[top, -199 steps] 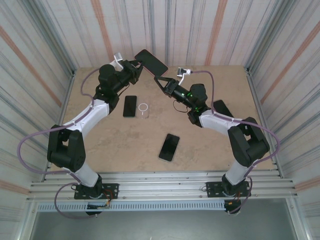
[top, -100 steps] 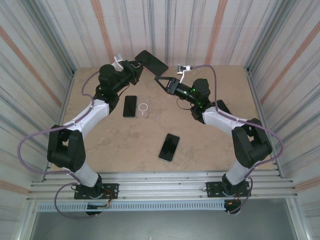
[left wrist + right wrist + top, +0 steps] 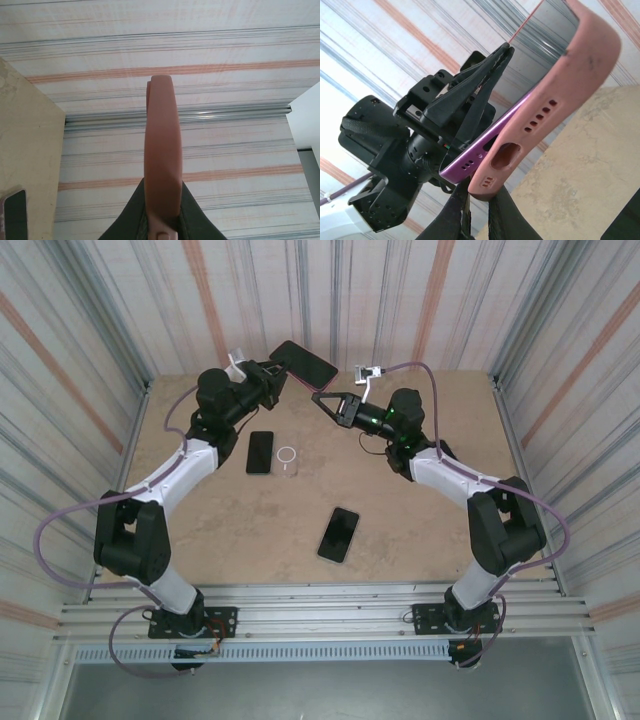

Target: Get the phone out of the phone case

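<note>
Clenched on the pink phone case [image 3: 162, 150] with the left pincer [image 3: 281, 375], dark fingers [image 3: 131, 220] pressing both flat sides. Standing edge-on and upright in the middle of the left wrist frame. Held off the desk [image 3: 400, 520] at upper centre of the top frame, dark screen facing up. In the right wrist frame, showing the purple phone [image 3: 470, 161] parted from the case at its lower corner and seated further up. Poised at that corner with the right pincer [image 3: 479, 216], fingers narrowly apart at the bottom edge. Gripping the case there. Noting, flat on the desk, a dark phone [image 3: 339, 534] at lower centre and a clear case [image 3: 288, 457] with a white ring.
</note>
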